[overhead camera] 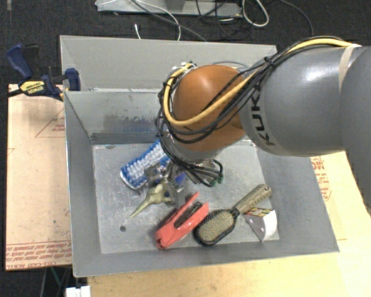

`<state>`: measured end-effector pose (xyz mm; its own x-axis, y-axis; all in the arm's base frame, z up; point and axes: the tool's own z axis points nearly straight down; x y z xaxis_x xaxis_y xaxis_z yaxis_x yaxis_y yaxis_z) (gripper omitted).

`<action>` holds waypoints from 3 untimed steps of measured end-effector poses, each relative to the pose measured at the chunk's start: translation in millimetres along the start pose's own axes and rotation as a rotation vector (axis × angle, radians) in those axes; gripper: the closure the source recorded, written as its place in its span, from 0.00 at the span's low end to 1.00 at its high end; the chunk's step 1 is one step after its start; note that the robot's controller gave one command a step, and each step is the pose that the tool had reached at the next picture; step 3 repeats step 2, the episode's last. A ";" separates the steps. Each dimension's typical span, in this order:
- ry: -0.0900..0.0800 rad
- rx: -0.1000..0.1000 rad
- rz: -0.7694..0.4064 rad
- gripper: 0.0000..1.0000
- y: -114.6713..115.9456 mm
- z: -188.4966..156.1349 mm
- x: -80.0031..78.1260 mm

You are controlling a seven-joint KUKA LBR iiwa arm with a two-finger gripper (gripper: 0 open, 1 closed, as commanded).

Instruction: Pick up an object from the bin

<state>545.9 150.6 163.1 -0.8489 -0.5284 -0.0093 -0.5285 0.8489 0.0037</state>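
As the grey arm [309, 104] reaches in from the right, its orange wrist cover [204, 107] hangs over the middle of the grey metal bin [80, 184], hiding part of the back wall. Open floor lies along the left wall and in the near-left corner (bare metal but for one dark speck), while the back wall rises just behind the cover. Beneath the cover, under a tangle of black cables [200, 169], the jaws are down among two things left of centre; whether they are open or closed, or have hold of anything, cannot be told. Nearest them lies an olive-tan, spiky piece [149, 200] tapering to a thin point toward the near left. Just behind it is a blue brush with white bristles [140, 167]. Toward the near wall a red-orange clip-like tool [180, 223] lies aslant, just beside a hairbrush [217, 226] with a dark oval head and tan handle. A white wedge-shaped scrap [264, 223] sits nearer the right wall.
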 end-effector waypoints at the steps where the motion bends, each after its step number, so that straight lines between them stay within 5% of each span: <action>1: 0.000 -0.001 0.002 1.00 0.2 -3.7 -1.8; 2: -0.004 0.002 0.088 1.00 -39.1 -50.3 14.7; 3: -0.004 0.002 0.088 1.00 -39.1 -50.3 14.7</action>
